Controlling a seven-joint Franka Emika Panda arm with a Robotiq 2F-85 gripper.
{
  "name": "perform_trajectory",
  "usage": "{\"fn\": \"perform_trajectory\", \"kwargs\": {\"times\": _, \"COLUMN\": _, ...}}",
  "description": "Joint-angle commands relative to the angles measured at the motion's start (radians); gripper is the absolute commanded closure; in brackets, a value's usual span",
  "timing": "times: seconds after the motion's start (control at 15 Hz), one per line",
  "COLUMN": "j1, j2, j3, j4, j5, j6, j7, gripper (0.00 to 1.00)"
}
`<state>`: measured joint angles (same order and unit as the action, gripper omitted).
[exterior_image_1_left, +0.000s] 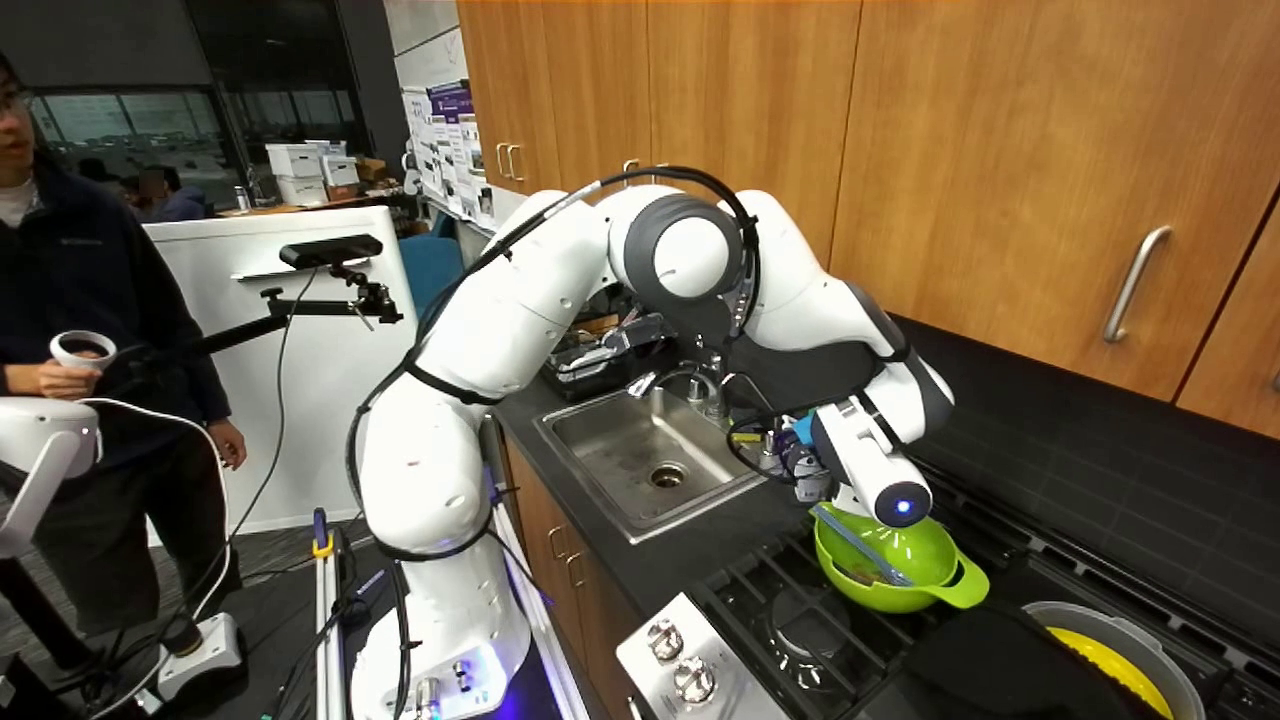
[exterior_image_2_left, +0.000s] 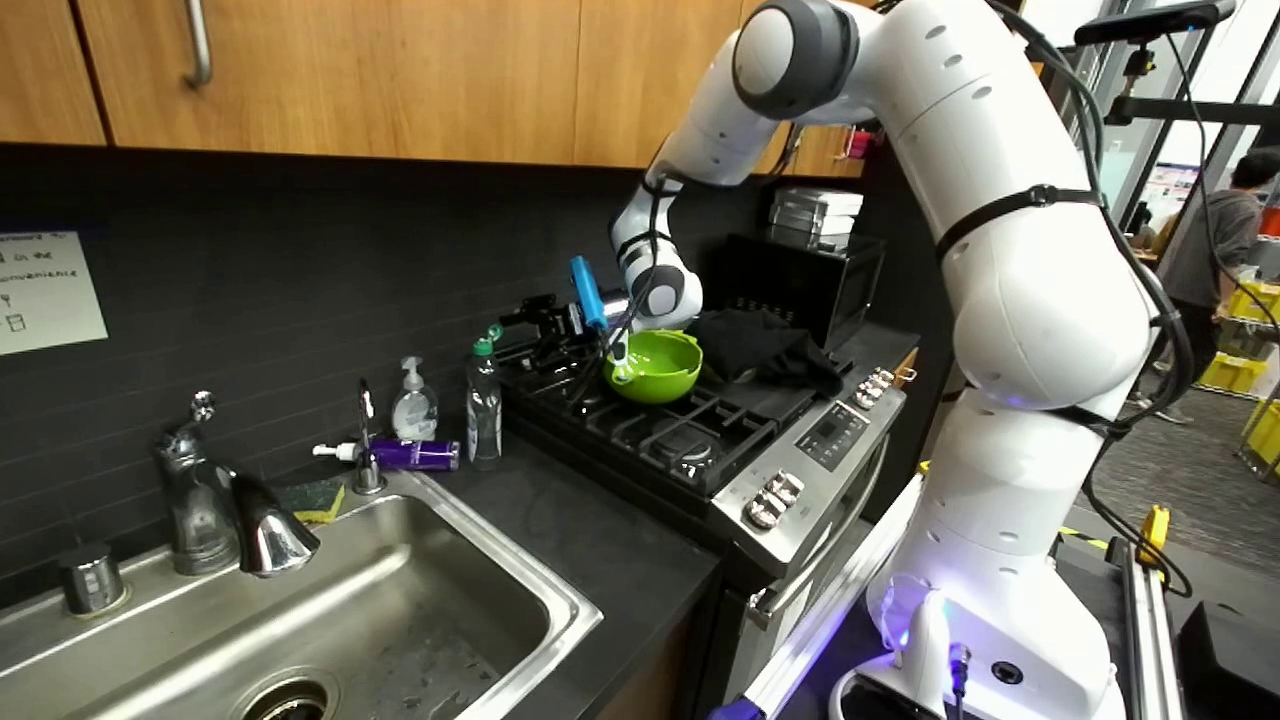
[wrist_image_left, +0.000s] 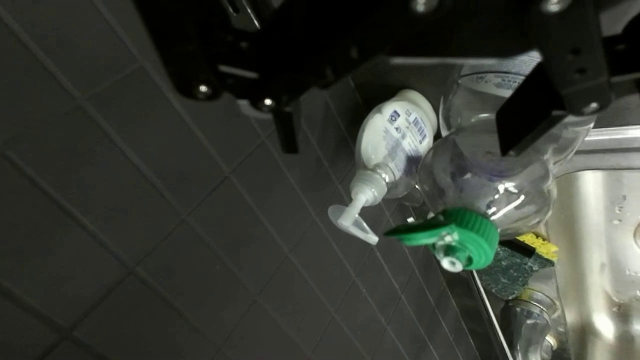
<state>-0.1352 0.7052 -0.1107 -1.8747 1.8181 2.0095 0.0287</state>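
In the wrist view my gripper (wrist_image_left: 407, 122) stands open, its two black fingers (wrist_image_left: 530, 112) wide apart with nothing gripped. A clear bottle with a green flip cap (wrist_image_left: 465, 235) is nearest; one finger overlaps its body, and I cannot tell whether they touch. Between the fingers, farther off, shows a pump soap bottle (wrist_image_left: 397, 137) with a white label. Seen in an exterior view, the gripper (exterior_image_2_left: 535, 315) hangs over the stove's back corner, just beside the green-capped bottle (exterior_image_2_left: 485, 405). The pump bottle (exterior_image_2_left: 414, 408) stands upright behind it, and a purple bottle (exterior_image_2_left: 415, 456) lies by the sink.
A green bowl (exterior_image_2_left: 660, 370) sits on the stove grate (exterior_image_2_left: 690, 430) under the wrist; a bluish utensil (exterior_image_1_left: 860, 545) leans in it. Black cloth (exterior_image_2_left: 765, 345), a grey pot (exterior_image_1_left: 1185, 685), the tiled wall (wrist_image_left: 150, 225), the faucet (exterior_image_2_left: 215, 500) and sink (exterior_image_2_left: 570, 610) are close by.
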Motion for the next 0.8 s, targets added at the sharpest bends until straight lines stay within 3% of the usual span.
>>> {"fn": "perform_trajectory", "kwargs": {"times": 0.0, "j1": 0.017, "j2": -0.04, "j3": 0.0, "j4": -0.038, "j5": 0.024, "j6": 0.05, "j7": -0.013, "gripper": 0.0}}
{"fn": "perform_trajectory", "kwargs": {"times": 0.73, "j1": 0.054, "j2": -0.11, "j3": 0.005, "j4": -0.139, "j5": 0.011, "j6": 0.107, "j7": -0.03, "gripper": 0.0}}
